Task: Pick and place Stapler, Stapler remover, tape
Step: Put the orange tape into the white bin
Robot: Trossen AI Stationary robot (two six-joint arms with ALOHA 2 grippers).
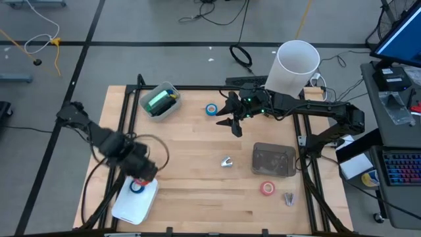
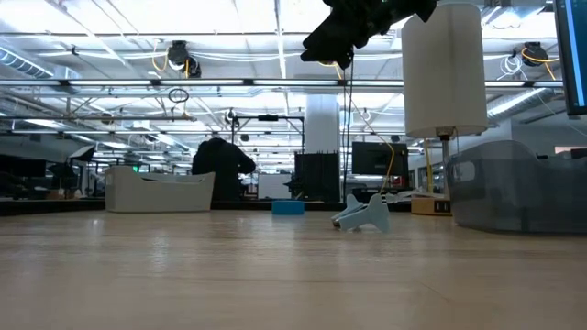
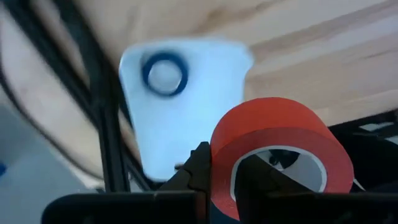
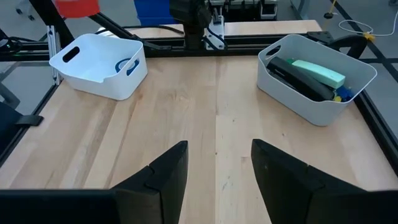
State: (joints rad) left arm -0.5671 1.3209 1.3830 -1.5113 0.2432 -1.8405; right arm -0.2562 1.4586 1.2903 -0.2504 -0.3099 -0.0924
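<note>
My left gripper (image 1: 141, 176) hangs above a white bin (image 1: 125, 209) at the table's near left, shut on a red tape roll (image 3: 273, 155). A blue tape roll (image 3: 165, 73) lies flat inside that bin. My right gripper (image 4: 217, 168) is open and raised over the far middle of the table, beside another blue tape roll (image 1: 211, 109) that lies flat on the wood. A second red tape roll (image 1: 267, 188) lies near the right edge. The silver stapler remover (image 1: 227, 161) rests mid-table. The green-topped stapler (image 4: 311, 71) lies in a far-left bin (image 1: 160, 100). My left gripper pinches the red tape roll by its wall (image 3: 222, 180), one finger (image 3: 261, 177) inside the pale core and the other finger (image 3: 198, 167) outside. The roll is lifted clear, above the white bin.
A translucent grey bin (image 1: 273, 160) sits at the right, with a small metal item (image 1: 289, 197) near it. A tall white cylinder (image 1: 293, 66) stands at the far right edge. Black frame rails (image 1: 125, 115) run along the table's sides. Bare wood shows across the near middle.
</note>
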